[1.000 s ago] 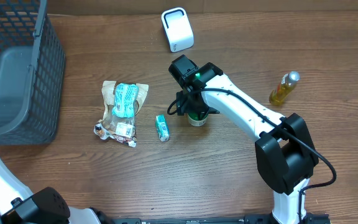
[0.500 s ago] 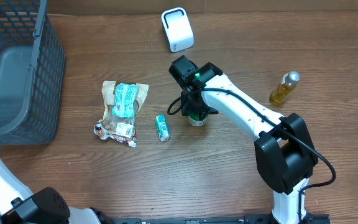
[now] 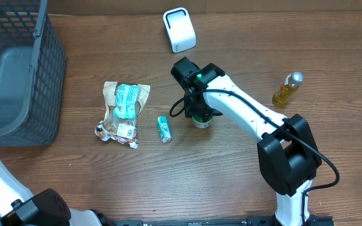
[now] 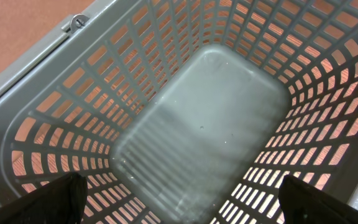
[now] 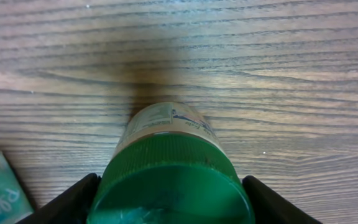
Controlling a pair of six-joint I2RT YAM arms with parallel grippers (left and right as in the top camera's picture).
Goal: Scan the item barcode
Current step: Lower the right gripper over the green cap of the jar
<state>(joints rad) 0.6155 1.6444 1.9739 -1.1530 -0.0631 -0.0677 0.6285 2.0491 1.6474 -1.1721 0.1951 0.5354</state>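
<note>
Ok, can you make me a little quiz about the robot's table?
1. True or false: the grey basket is full of shopping.
2. What sits between the fingers of the right end effector? A) green-lidded jar B) oil bottle C) white scanner
3. How many items lie between the jar and the basket?

Key
1. False: it is empty inside.
2. A.
3. Two: the snack bag and the small green packet.
</note>
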